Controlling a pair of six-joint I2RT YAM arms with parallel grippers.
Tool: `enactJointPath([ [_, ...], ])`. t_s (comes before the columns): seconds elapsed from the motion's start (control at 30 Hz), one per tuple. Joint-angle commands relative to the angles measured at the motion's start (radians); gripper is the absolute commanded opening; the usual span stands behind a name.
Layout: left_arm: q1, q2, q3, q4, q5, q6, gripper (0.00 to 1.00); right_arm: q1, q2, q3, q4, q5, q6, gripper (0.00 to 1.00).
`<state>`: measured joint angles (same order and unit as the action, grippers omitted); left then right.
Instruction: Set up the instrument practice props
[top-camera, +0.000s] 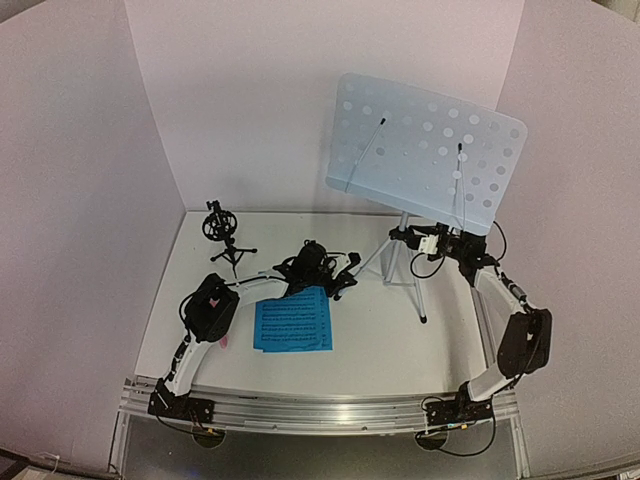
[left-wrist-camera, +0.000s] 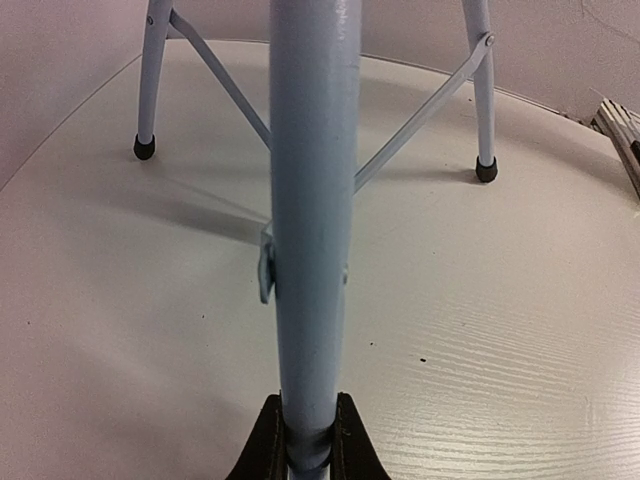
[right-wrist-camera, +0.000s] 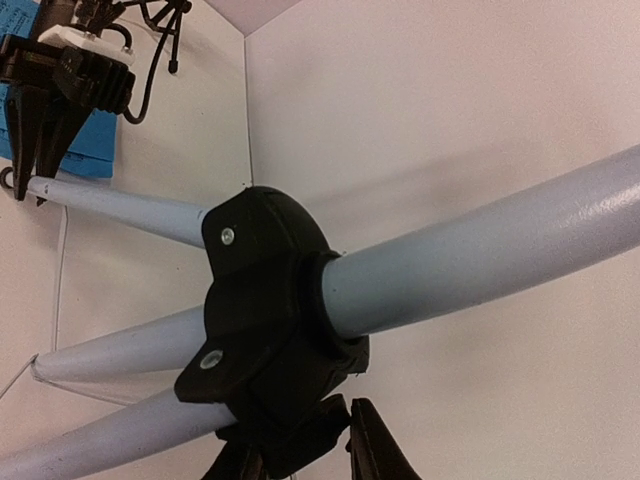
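The music stand's pale blue perforated desk (top-camera: 425, 150) stands on its pale blue tripod (top-camera: 402, 262) at the back right. My left gripper (top-camera: 345, 283) (left-wrist-camera: 308, 445) is shut on one tripod leg (left-wrist-camera: 312, 200) near its foot. My right gripper (top-camera: 432, 243) (right-wrist-camera: 305, 460) is closed round the lower tab of the black tripod hub (right-wrist-camera: 270, 320), with its right finger (right-wrist-camera: 375, 450) against the tab. A blue sheet-music page (top-camera: 292, 322) lies flat in the middle of the table. The black tripod mic holder (top-camera: 225, 235) stands at the back left. A pink speck (top-camera: 222, 342) shows beside the left arm's elbow.
White walls close in the table at the back and on both sides. The other two tripod legs (left-wrist-camera: 150, 80) (left-wrist-camera: 482, 90) rest on the white tabletop (left-wrist-camera: 520, 330). The metal rail (top-camera: 330, 410) with the arm bases runs along the near edge.
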<state>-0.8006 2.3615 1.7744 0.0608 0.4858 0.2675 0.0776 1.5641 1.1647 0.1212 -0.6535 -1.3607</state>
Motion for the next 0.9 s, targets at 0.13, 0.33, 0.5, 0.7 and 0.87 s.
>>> enactJointPath([
  [0.13, 0.028, 0.021, 0.035, -0.019, -0.075, 0.005, 0.00, 0.018, 0.023, 0.054, -0.112, -0.023, -0.019, 0.06],
  [0.33, 0.031, 0.021, 0.032, -0.021, -0.071, 0.003, 0.00, 0.018, 0.011, 0.069, -0.201, -0.056, 0.051, 0.00],
  [0.5, 0.031, 0.018, 0.031, -0.017, -0.065, -0.007, 0.00, 0.018, 0.023, 0.149, -0.401, -0.129, 0.226, 0.00],
  [0.7, 0.032, 0.019, 0.037, -0.001, -0.069, -0.008, 0.00, 0.015, 0.059, 0.170, -0.496, -0.231, 0.395, 0.00],
  [0.87, 0.034, 0.016, 0.031, 0.007, -0.072, -0.005, 0.00, -0.009, 0.115, 0.197, -0.508, -0.347, 0.511, 0.00],
])
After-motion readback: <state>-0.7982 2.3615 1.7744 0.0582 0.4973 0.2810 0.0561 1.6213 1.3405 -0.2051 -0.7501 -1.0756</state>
